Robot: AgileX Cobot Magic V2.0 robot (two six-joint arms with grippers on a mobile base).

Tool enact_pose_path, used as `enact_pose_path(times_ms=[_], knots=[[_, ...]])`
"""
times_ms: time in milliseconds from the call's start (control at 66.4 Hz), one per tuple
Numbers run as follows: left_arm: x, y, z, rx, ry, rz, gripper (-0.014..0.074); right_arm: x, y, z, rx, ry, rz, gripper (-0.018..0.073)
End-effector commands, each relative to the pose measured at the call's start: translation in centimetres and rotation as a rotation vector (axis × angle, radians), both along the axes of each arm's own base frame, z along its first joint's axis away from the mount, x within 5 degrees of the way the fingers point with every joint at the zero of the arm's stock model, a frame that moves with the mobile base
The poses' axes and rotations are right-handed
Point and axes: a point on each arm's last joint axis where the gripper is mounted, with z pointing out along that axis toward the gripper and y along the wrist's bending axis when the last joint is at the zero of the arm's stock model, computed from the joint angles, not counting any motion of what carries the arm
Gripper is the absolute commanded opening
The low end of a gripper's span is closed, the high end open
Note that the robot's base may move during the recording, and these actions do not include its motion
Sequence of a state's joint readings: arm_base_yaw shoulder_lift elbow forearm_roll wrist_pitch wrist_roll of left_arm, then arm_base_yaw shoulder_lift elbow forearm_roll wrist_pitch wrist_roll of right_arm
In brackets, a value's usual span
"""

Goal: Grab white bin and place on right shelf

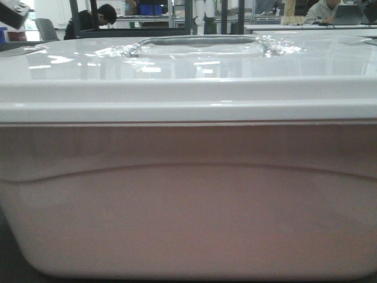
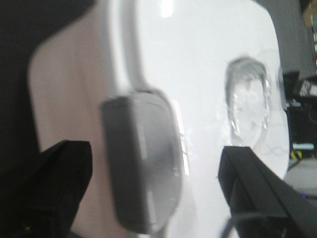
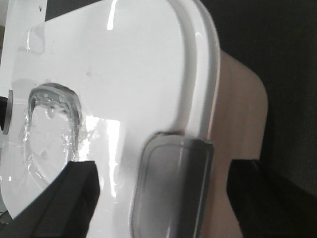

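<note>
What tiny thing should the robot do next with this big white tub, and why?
Probably close both pincers. The left pincer is open, with a grey latch on one end of the white bin showing between its fingers. The right pincer is open around the opposite latch likewise. Neither grips anything yet, so the bin cannot be lifted.

Pinkish white bin (lid on), upright
</note>
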State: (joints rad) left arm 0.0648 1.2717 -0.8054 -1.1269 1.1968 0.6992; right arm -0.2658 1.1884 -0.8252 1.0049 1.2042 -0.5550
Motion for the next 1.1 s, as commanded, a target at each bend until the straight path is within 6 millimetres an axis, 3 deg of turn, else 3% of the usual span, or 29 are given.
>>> enact_pose_path(times_ms=[0,1085], knots=[[-0.07,-1.00,1.58,-0.092,-0.037,-0.022,0.0430,-1.03,0.93,1.70,0.099,-0.011,0.091,0.0623],[0.08,-1.04,1.54,-0.082,-0.048,-0.017,0.0430,-1.11,1.04,0.99,0.121,0.004,0.078,0.0623]])
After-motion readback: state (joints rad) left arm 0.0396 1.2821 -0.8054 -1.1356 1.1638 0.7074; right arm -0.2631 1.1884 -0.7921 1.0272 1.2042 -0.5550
